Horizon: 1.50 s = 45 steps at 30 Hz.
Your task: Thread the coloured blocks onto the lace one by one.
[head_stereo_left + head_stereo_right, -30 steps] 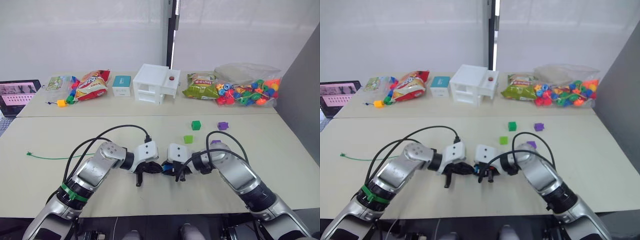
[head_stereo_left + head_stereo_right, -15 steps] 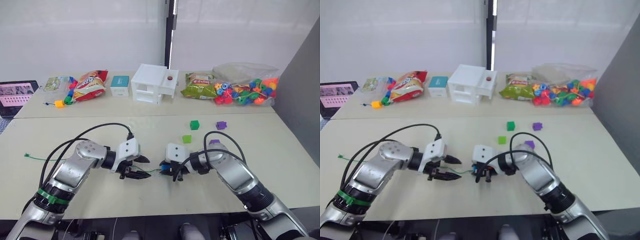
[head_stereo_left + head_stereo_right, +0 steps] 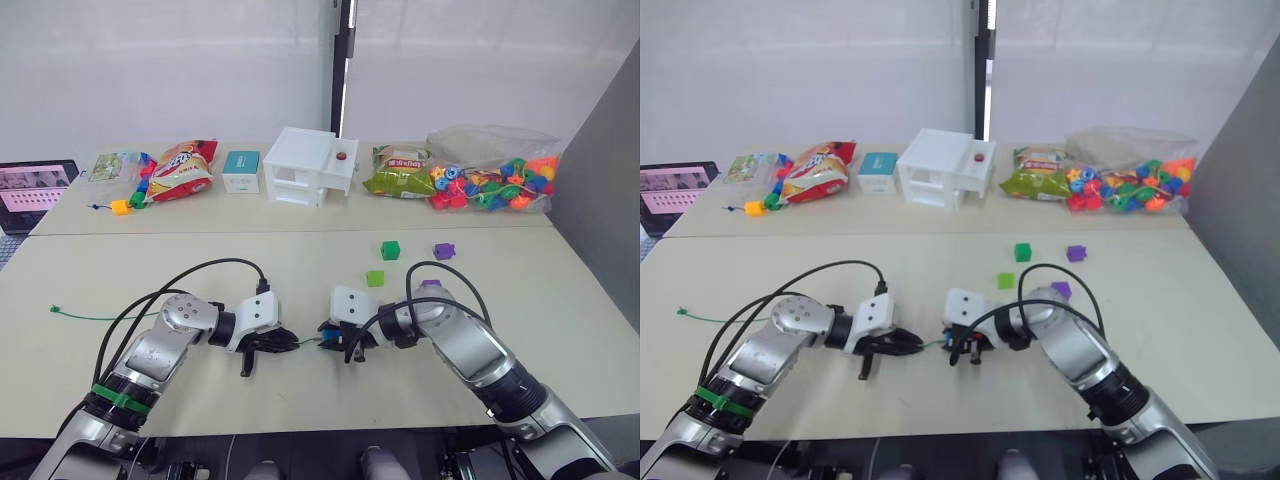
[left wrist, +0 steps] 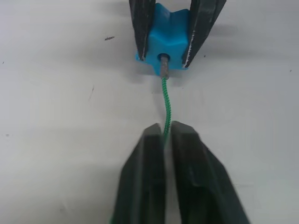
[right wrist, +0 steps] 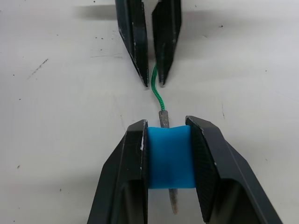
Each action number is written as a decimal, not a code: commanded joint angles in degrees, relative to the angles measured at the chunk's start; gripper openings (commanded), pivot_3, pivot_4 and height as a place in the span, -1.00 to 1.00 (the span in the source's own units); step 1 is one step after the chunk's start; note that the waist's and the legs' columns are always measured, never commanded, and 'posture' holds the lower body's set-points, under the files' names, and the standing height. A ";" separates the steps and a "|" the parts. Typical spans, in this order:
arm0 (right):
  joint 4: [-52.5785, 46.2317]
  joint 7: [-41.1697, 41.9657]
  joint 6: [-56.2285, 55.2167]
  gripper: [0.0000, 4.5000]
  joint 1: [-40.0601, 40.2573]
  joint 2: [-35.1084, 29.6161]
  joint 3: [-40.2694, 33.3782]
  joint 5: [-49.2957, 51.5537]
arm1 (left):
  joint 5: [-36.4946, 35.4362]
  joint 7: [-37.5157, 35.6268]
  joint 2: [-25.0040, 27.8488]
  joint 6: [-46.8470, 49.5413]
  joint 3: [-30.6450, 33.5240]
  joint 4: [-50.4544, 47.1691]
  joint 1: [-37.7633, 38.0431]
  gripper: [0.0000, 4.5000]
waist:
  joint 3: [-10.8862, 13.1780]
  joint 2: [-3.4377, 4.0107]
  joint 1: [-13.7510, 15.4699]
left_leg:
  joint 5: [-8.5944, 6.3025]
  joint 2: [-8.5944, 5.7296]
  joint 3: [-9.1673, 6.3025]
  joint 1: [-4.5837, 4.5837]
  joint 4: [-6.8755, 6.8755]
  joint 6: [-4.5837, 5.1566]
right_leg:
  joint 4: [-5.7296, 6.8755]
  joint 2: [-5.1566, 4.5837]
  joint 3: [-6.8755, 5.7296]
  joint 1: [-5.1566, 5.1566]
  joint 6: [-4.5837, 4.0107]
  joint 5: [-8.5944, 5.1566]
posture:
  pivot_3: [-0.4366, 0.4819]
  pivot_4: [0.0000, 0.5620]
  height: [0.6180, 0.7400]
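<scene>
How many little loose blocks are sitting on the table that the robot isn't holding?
4. Two small green plastic blocks and a purple block lie past the grippers; another purple block peeks out behind the right arm. More could be hidden under the arms.

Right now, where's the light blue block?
The light blue block sits clamped in the right gripper at the table's near centre, with the lace tip through it and the left gripper alongside.
</scene>
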 commanded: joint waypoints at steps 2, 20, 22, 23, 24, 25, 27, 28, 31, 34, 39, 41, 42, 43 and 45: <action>-1.72 -0.30 0.67 -0.68 -0.19 -0.46 -0.31 0.52 | -1.35 0.02 -1.33 0.19 0.68 -1.54 -0.79 -0.99 | 0.00 0.00 0.00 | 0.00 0.00 0.00 0.00 0.00 0.00 | 0.00 0.00 0.00 0.01 0.00 0.00 | -0.05 -0.47 1.00; -2.26 -0.53 1.35 -0.68 -0.14 -0.28 0.13 0.76 | -1.24 2.63 -4.85 6.52 -0.99 -5.71 -2.85 -0.99 | 0.00 0.00 0.01 | 0.00 -0.01 0.00 0.00 0.01 0.00 | -0.01 -0.01 0.00 0.01 0.00 0.00 | -0.05 -0.47 1.00; -2.41 -0.41 1.60 -0.68 -0.18 -0.41 0.09 0.85 | -1.19 2.74 -4.27 7.26 -0.79 -5.81 -2.89 -0.99 | 0.00 0.00 0.01 | 0.00 -0.01 0.00 0.00 0.01 0.00 | -0.01 -0.01 0.00 0.02 0.00 0.00 | -0.05 -0.47 1.00; -2.50 -0.33 1.77 -0.68 -0.19 -0.48 0.04 0.94 | -1.43 2.70 -3.95 7.66 -0.45 -5.80 -3.03 -0.99 | 0.00 0.00 0.01 | 0.00 -0.01 0.00 0.00 0.01 0.00 | -0.01 -0.01 0.00 0.01 0.00 0.00 | -0.05 -0.47 1.00; -2.61 -0.24 1.96 -0.68 -0.19 -0.53 -0.06 1.09 | -1.52 2.78 -3.69 7.86 -0.09 -5.70 -3.23 -0.88 | 0.00 0.00 0.01 | 0.00 -0.01 0.00 0.00 0.01 0.00 | -0.01 0.00 0.00 0.01 0.00 0.00 | -0.05 -0.47 1.00; -2.74 -0.16 2.13 -0.68 -0.19 -0.56 -0.16 1.24 | -1.43 3.02 -3.47 7.94 0.22 -5.45 -3.49 -0.75 | 0.00 0.00 0.01 | 0.00 -0.01 0.00 0.00 0.00 0.00 | -0.01 0.00 0.00 0.00 0.00 0.00 | -0.05 -0.47 1.00; -3.12 -0.31 2.46 -0.68 -0.14 -0.44 -0.40 1.46 | -1.69 2.56 -2.72 7.92 0.62 -5.13 -3.80 -0.49 | 0.00 0.00 0.01 | 0.00 -0.01 0.00 0.00 0.01 0.00 | -0.01 0.00 0.00 0.01 0.00 0.00 | -0.05 -0.47 1.00; -3.28 -0.40 2.60 -0.68 -0.18 -0.36 -0.53 1.55 | -2.01 2.22 -2.40 8.05 0.85 -5.07 -3.97 -0.33 | 0.00 0.00 0.01 | 0.00 -0.01 -0.01 -0.01 0.01 0.00 | -0.01 -0.01 0.00 0.01 0.00 0.00 | -0.05 -0.47 1.00; -3.75 -0.66 3.03 -0.09 -0.55 -0.35 -0.97 1.90 | -4.06 0.65 -1.40 9.53 1.62 -5.99 -4.41 0.10 | 0.00 0.00 0.00 | 0.00 0.00 -0.01 -0.01 0.01 0.00 | -0.01 0.00 0.00 0.00 0.00 0.00 | -0.05 -0.47 1.00; -4.38 -0.85 3.54 0.36 -0.92 -0.58 -1.51 2.56 | -4.27 0.44 -0.89 9.53 1.65 -6.65 -4.56 0.54 | 0.00 0.00 0.00 | 0.00 0.00 0.00 -0.02 0.01 0.00 | -0.01 -0.01 0.00 0.00 0.00 0.00 | -0.05 -0.47 1.00; -5.46 -1.05 4.30 1.00 -1.88 -1.19 -3.02 3.98 | -3.47 -0.13 -0.58 8.81 0.87 -7.40 -4.59 1.00 | 0.00 0.00 0.01 | 0.00 0.00 -0.01 -0.02 0.00 0.00 | -0.01 0.00 0.00 -0.01 0.00 0.00 | -0.05 -0.47 1.00; -7.23 -0.46 5.49 1.00 -2.22 -2.07 -4.58 5.30 | -3.31 -0.43 -0.87 8.55 0.16 -8.16 -4.49 1.00 | 0.00 0.00 0.01 | 0.00 -0.01 -0.01 -0.02 0.00 0.00 | -0.01 0.00 0.00 -0.01 0.00 0.00 | -0.05 -0.47 1.00; -8.25 -0.18 6.21 1.00 -2.26 -2.67 -5.33 6.11 | -3.23 -0.59 -1.05 8.41 -0.31 -8.52 -4.46 1.00 | 0.00 0.00 0.05 | 0.00 -0.01 0.00 -0.03 0.00 0.00 | -0.02 0.00 0.00 -0.02 0.00 0.00 | -0.05 -0.47 1.00; -9.34 0.04 6.90 1.00 -2.10 -3.39 -6.03 6.91 | -3.10 -0.56 -1.36 8.24 -0.80 -8.79 -4.46 1.00 | 0.00 0.00 0.11 | 0.00 0.00 -0.01 -0.03 0.00 0.00 | -0.02 0.00 0.00 -0.01 0.00 0.00 | -0.05 -0.47 1.00; -10.85 0.24 7.78 1.00 -1.68 -4.57 -6.84 8.05 | -2.82 -0.20 -1.93 8.18 -1.43 -8.94 -4.58 1.00 | 0.00 0.00 0.17 | 0.00 -0.01 -0.01 -0.06 0.01 0.00 | -0.04 -0.02 -0.01 -0.01 0.00 0.00 | -0.05 -0.47 1.00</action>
